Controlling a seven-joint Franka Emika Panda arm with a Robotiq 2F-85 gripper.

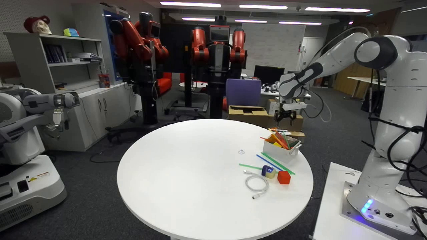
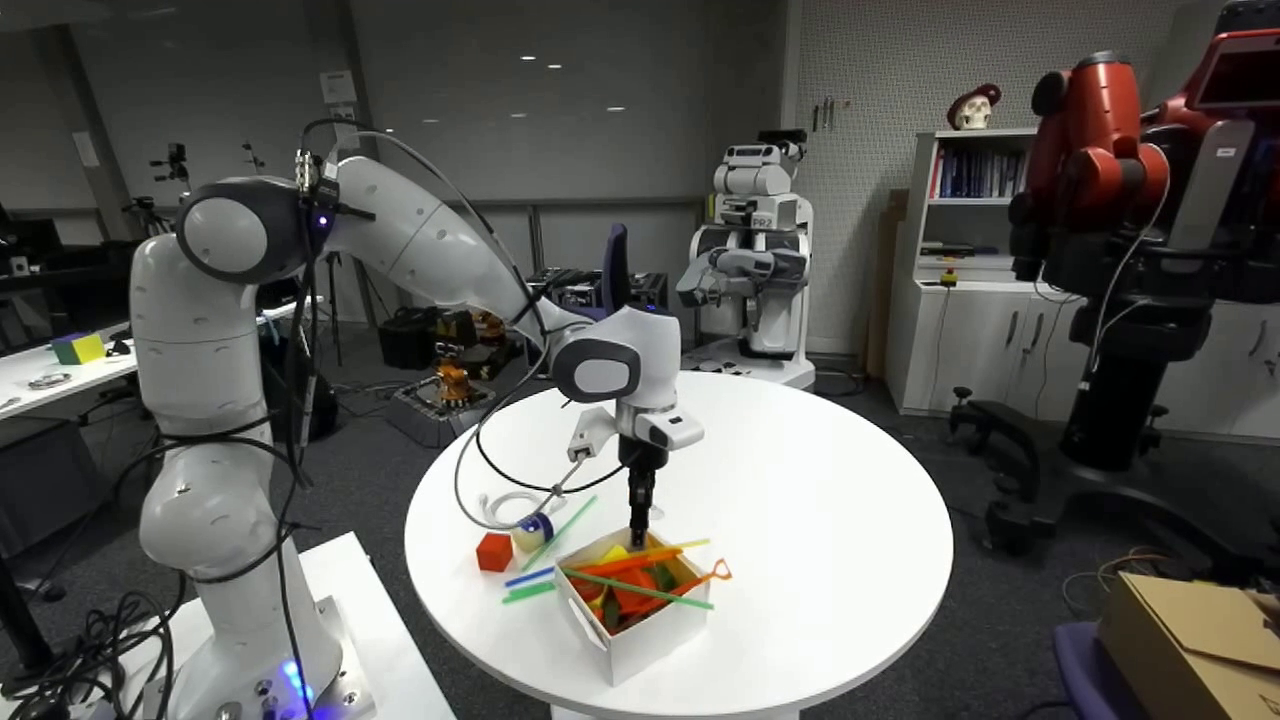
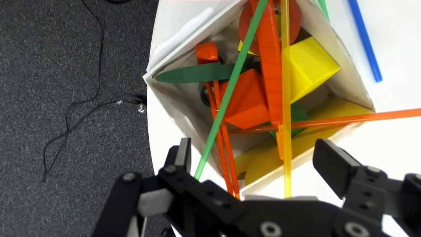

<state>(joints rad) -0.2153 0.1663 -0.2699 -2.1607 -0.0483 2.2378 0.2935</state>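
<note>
**Claw wide and empty, above the straw box**

Claw (image 3: 253, 144) hangs above the box (image 2: 655, 640), fingers well apart, gripping nothing. Wrist view has the box's near corner between the two fingers. Green straw (image 3: 230, 87) runs up close to one finger; can't tell if they touch.

Box: upright, hard by the tabletop (image 1: 183, 173) edge. Green straw, yellow straw (image 3: 286, 98) and orange straw (image 3: 378, 116) stick out past the rim. Inside: red block (image 3: 246, 102), yellow block (image 3: 310, 67), a green blade-shaped piece (image 3: 194, 73). Long red bar (image 3: 269, 59) lies beside the yellow straw.

Loose on the tabletop, same side: blue straw (image 1: 269, 162) and thick green straw (image 1: 278, 163) next to each other, just beside the box. Red cube (image 1: 284, 177) near the edge facing the arm (image 1: 397, 96) base. Blue-and-cream item (image 1: 269, 171) just inboard of the cube, thin green straw (image 1: 250, 166) close to it. Coiled white cable (image 1: 262, 191) near both, further from the box.
</note>
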